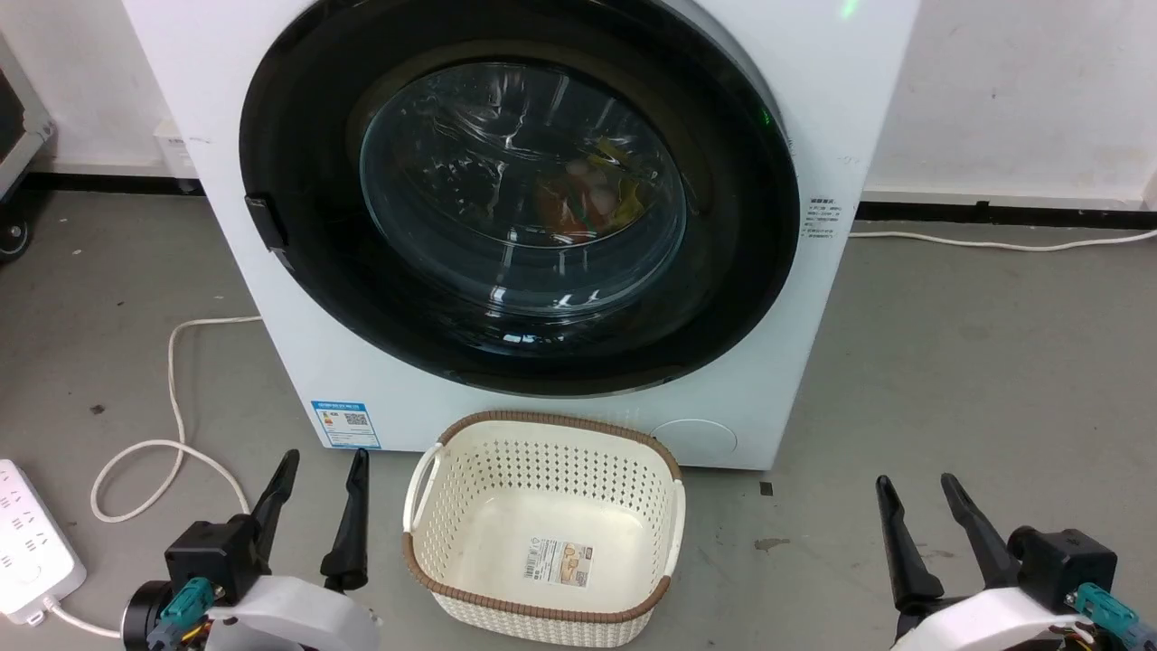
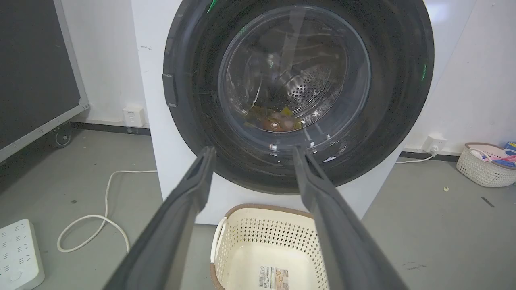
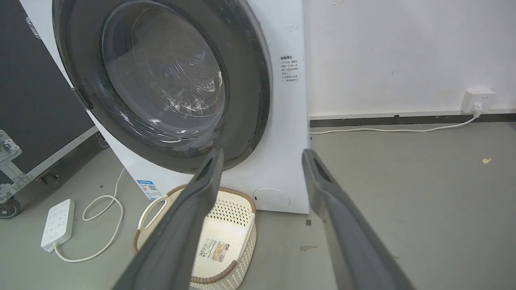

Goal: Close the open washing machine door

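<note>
The white washing machine stands in front of me. Its washing machine door, with a wide glossy black rim and a bulging glass window, lies flat against the machine's front. Coloured laundry shows through the glass. A small latch tab sits on the door's left rim. My left gripper is open and empty at the lower left, well short of the machine. My right gripper is open and empty at the lower right. The left wrist view looks between the left gripper at the door. The right gripper points at the washer's lower right corner.
A cream perforated basket with a brown rim sits on the floor right under the door, between my arms. A white power strip and looped cable lie at the left. A black wheeled case stands further left, and another basket by the right wall.
</note>
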You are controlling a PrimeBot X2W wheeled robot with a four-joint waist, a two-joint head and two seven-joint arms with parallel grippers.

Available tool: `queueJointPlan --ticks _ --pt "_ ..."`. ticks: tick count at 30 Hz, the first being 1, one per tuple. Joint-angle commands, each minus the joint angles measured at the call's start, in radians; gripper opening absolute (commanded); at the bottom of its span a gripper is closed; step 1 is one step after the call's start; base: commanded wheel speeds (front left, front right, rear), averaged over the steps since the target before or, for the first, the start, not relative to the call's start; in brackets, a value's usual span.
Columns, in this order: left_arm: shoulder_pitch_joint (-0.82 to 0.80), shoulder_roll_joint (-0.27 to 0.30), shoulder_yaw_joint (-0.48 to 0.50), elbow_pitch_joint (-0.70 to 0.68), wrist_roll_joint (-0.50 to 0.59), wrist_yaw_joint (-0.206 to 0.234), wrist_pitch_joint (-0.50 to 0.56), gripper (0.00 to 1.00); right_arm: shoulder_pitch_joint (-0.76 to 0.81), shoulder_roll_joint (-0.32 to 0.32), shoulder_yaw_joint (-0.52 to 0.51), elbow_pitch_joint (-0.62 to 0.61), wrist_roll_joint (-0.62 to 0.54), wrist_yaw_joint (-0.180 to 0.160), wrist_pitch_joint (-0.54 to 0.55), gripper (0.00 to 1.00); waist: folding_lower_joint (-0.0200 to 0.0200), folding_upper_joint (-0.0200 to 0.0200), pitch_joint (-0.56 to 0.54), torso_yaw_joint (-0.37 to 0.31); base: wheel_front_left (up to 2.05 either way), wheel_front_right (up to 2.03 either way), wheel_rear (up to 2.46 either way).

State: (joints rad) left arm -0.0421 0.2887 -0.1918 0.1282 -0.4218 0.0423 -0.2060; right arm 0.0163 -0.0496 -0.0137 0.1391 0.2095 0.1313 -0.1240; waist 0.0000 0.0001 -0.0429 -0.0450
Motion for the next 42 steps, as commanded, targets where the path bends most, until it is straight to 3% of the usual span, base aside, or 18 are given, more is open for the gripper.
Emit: queueJointPlan --ticks 1,13,14,42 --pt "0.001 0.001 -0.001 -0.005 0.001 0.006 -0.002 1.0 0.015 -0.001 -0.001 -0.007 0.001 -0.001 0.002 1.0 0.0 -0.0001 0.001 0.0 0.0 0.0 0.0" --pt "-0.008 0.003 0.001 -0.002 -0.023 0.008 0.001 1.0 0.01 -0.001 0.002 -0.003 0.013 -0.001 -0.002 1.0 0.0 -0.0001 0.005 -0.002 0.0 0.0 0.0" --pt "-0.011 0.004 0.0 0.0 -0.024 0.009 0.0 0.0 0.009 -0.001 0.003 -0.002 0.015 -0.001 -0.003 0.0 0.0 -0.0001 0.007 -0.003 0.0 0.0 0.0" --pt "0.008 -0.048 0.04 -0.027 0.069 -0.002 0.042 0.0 -0.004 0.0 0.004 -0.029 -0.033 0.0 0.025 0.0 0.0 -0.0001 0.014 0.007 0.0 0.0 0.0"
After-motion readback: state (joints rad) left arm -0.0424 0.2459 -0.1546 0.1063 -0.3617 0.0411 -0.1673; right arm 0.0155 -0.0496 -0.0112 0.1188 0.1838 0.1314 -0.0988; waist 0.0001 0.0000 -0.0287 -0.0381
